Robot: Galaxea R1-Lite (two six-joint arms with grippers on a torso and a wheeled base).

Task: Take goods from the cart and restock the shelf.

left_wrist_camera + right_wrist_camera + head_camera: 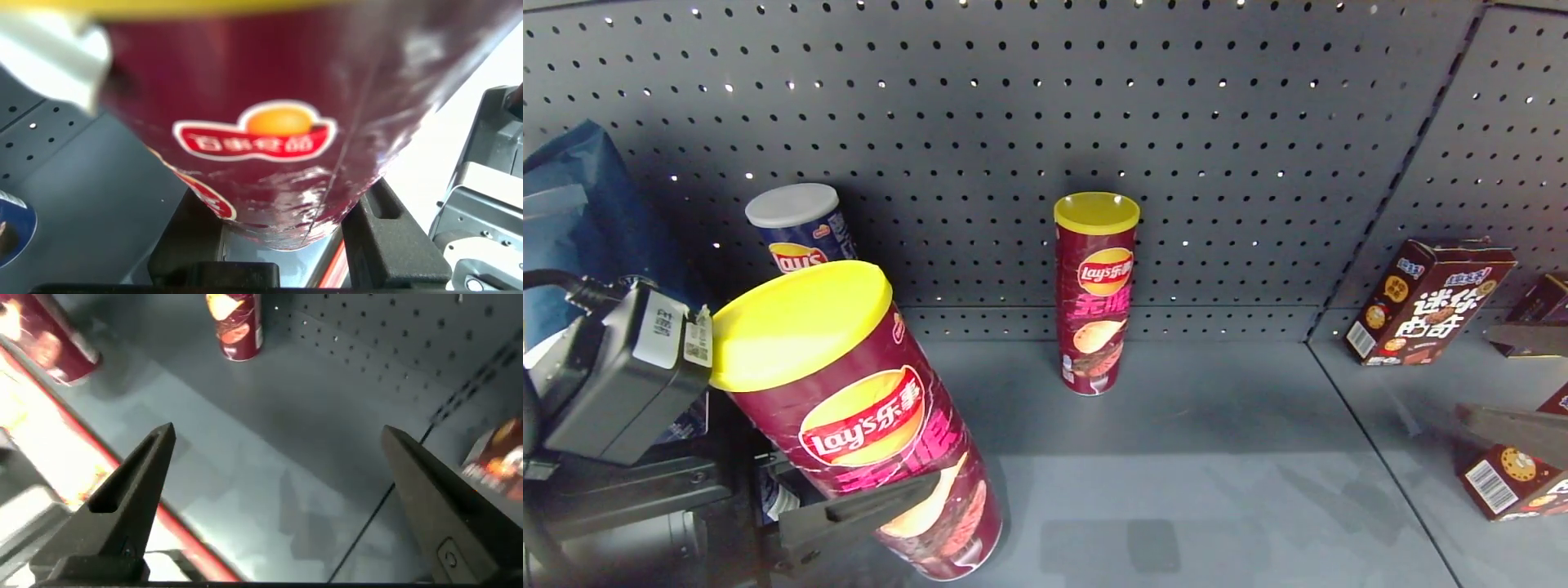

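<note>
In the lower left of the head view, the left gripper (882, 506) is clamped around the lower body of a maroon chip can (849, 408) with a yellow lid. The can leans toward the upper left, and whether its base touches the shelf (1217, 457) cannot be told. Just behind it stands a blue can (800, 233) with a white lid. A second maroon can (1096, 294) stands upright at centre against the pegboard (1094, 98). At the right edge, the right gripper (1519, 384) hangs with fingers spread wide, near brown boxes (1429, 302).
</note>
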